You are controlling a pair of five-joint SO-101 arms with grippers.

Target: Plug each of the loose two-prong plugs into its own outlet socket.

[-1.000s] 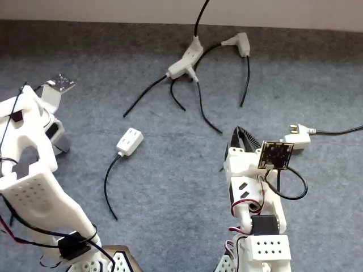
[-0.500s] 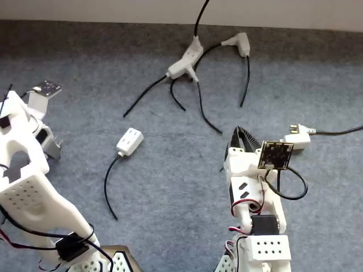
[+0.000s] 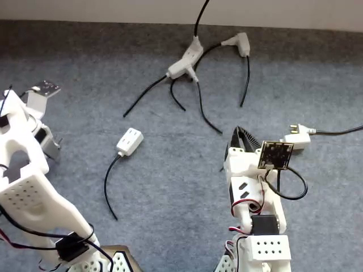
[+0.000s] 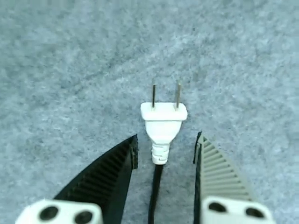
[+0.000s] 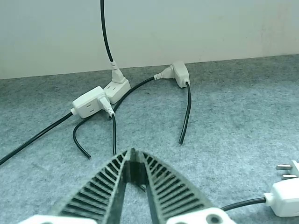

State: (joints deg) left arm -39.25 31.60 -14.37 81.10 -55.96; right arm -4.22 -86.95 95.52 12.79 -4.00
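Observation:
A white two-prong plug (image 4: 163, 119) lies on the grey carpet with its prongs pointing away from my left gripper (image 4: 166, 147), which is open with a finger on each side of the plug's neck, not touching it. That arm stands at the table's left edge (image 3: 34, 130). A loose white outlet socket (image 3: 129, 140) with a black cord lies mid-table. A second white plug (image 3: 298, 136) lies on the right, also seen in the right wrist view (image 5: 286, 189). My right gripper (image 3: 239, 135) is shut and empty, its fingertips (image 5: 133, 163) pressed together above the carpet.
At the back, a white socket (image 3: 180, 68) with a plug seated in it is joined to another connector (image 3: 194, 50), and a white adapter (image 3: 238, 42) with a cord lies beside them. Black cords trail across the middle carpet. A wall runs along the far edge.
My left arm has swung left and toward the near side, away from the loose socket. The right arm and all the plugs and sockets have stayed put.

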